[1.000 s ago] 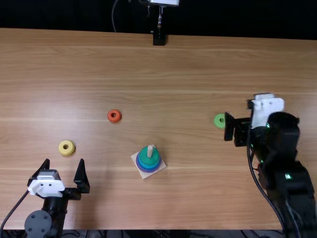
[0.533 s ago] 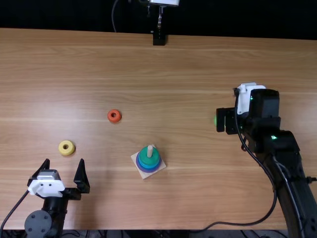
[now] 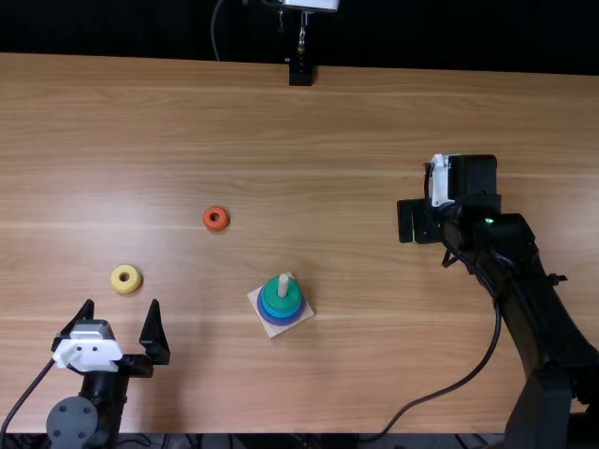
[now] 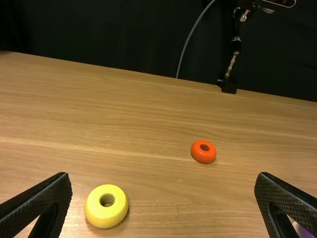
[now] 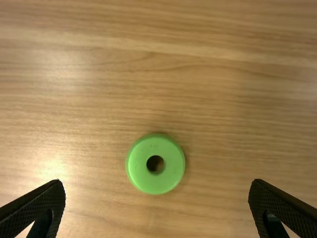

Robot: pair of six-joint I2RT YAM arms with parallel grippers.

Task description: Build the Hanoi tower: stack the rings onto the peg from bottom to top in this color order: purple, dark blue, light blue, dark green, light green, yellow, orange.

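In the top view, my left gripper (image 3: 122, 307) is open near the lower left, just below the yellow ring (image 3: 126, 289). Its open fingers frame the table in the left wrist view (image 4: 163, 183), with the yellow ring (image 4: 92, 210) and orange ring (image 4: 203, 157) lying flat. My right gripper (image 3: 413, 223) hangs open over the light green ring, which lies between its spread fingers (image 5: 157, 186) in the right wrist view, the ring (image 5: 173, 167) untouched. The peg (image 3: 283, 284) rises from a square base (image 3: 271, 330) holding purple, blue, light blue and dark green rings, dark green (image 3: 277, 301) uppermost.
The orange ring (image 3: 216, 219) lies left of the tower and farther back. A cable (image 3: 459, 382) loops beside the right arm on the table (image 3: 318, 140). A black stand (image 3: 300, 73) is at the far edge.
The right gripper has moved leftward over the light green ring, its arm swinging with it and its cable now looping onto the table. The left arm and the tower have kept still.
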